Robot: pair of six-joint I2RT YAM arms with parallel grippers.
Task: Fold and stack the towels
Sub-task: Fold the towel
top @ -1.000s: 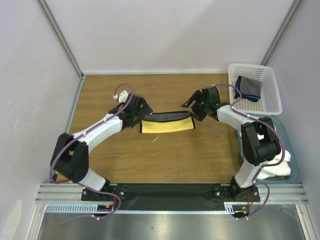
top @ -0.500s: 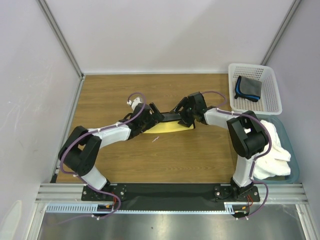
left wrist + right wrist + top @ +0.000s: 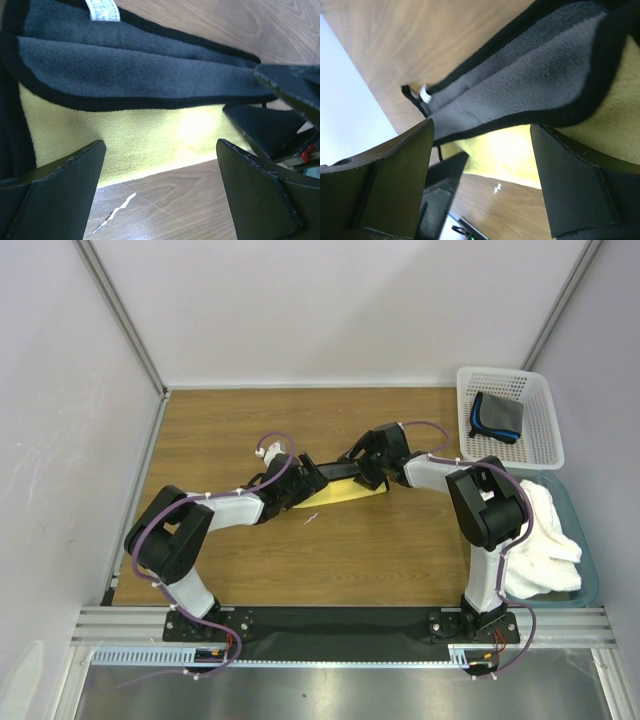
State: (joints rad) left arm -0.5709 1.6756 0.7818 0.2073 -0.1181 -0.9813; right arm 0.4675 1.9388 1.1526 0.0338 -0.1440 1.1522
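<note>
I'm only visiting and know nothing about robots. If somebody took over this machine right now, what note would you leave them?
Left end effector: open, low over the yellow towel, holding nothing.
Right end effector: open, over the same towel, holding nothing.
The yellow towel lies mid-table as a long strip, its grey side partly turned over the yellow.
Dark grey towel: folded, in the white basket at the far right.
White towel: bunched up in the bin at the near right.
Done: apparently only the dark grey towel's folding.
Left: finish the yellow one, fold the white one, stack all three.
</note>
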